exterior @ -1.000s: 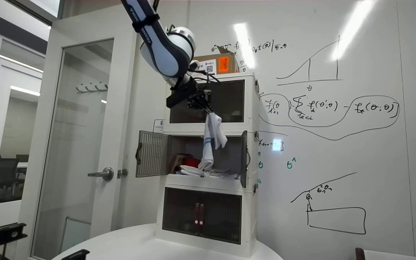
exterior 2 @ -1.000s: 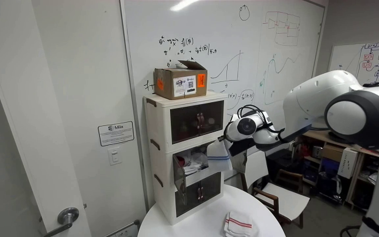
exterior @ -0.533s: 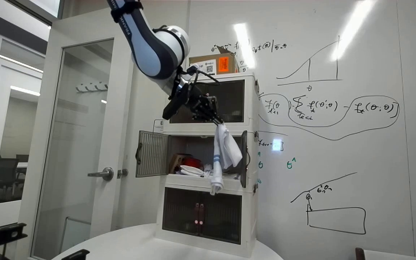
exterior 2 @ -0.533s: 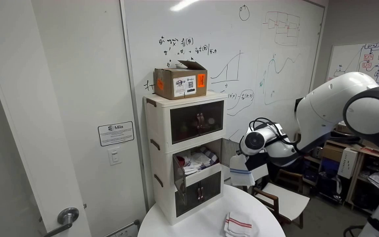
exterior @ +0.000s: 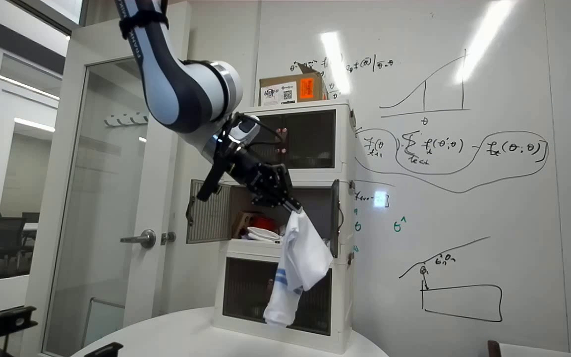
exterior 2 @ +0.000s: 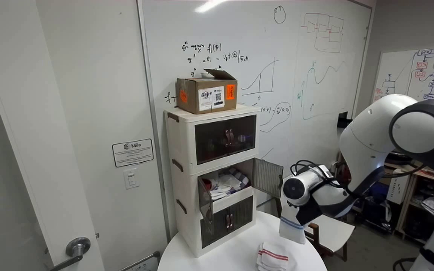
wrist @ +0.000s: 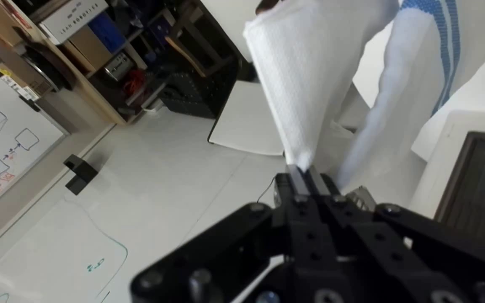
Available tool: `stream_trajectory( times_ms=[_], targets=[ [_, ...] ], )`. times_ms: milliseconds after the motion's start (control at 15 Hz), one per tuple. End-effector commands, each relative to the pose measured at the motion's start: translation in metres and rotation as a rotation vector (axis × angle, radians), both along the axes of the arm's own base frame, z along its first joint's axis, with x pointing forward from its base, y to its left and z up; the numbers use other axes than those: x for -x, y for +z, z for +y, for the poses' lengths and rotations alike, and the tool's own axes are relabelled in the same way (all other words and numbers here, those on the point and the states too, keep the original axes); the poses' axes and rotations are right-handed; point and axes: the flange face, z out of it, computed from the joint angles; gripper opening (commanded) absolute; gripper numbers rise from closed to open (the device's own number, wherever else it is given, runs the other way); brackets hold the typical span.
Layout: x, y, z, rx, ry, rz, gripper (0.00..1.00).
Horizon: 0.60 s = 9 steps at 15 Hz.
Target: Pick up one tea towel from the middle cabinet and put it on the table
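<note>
The fingers (wrist: 297,182) pinch the tea towel (exterior: 307,253), hanging outside the middle cabinet (exterior 2: 233,200): the carry, apparently. Next: lower it onto the table (exterior 2: 229,259) (clear of the red-striped cloth (exterior 2: 273,258)), then release.

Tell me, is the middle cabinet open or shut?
Open. Both doors of the middle cabinet are swung outward, and white cloths show inside.

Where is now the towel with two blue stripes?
In an exterior view, the towel hangs right of the cabinet; the wrist view shows the gripper holding it.
</note>
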Motion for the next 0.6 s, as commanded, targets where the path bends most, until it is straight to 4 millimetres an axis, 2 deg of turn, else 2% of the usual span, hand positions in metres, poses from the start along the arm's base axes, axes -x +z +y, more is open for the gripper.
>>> stream_trajectory(
  times_ms=[0,267,533],
  targets=[
    [0.023,-0.044,0.004,0.034,-0.056,0.098,0.01],
    [0.034,-0.080,0.008,0.075,-0.094,0.175,0.01],
    [0.024,-0.100,0.030,0.101,-0.108,0.196,0.01]
  ],
)
